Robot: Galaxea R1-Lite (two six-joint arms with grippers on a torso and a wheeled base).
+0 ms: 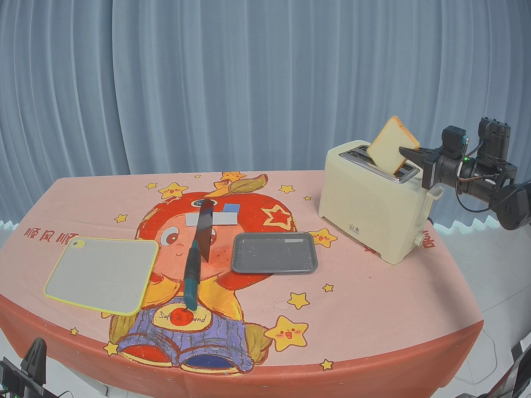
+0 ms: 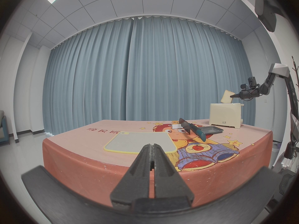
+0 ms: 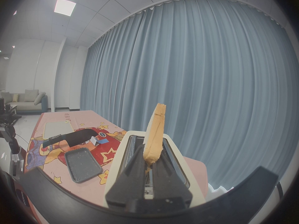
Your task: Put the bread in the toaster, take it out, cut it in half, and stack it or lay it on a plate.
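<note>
Bread (image 1: 392, 145) hung tilted over the toaster (image 1: 370, 205) in head view, pinched by the right gripper (image 1: 409, 153). Left wrist view: left gripper (image 2: 152, 159) pressed together, empty. Right wrist view: the corner-only grip risked letting it twist and snag.

Bread (image 1: 392, 145): lower corner is hidden inside the toaster (image 1: 370, 205) slot. In the right wrist view, its bottom edge sits behind the right jaws. Left jaws are cropped by the head view's bottom edge. Knife (image 1: 194, 261): can't tell whether the dark blade is bare or sheathed, and it covers part of the cards (image 1: 224, 218) behind it. The head view's bottom edge cuts off the cloth hanging from the worktop (image 1: 387, 316) front.
</note>
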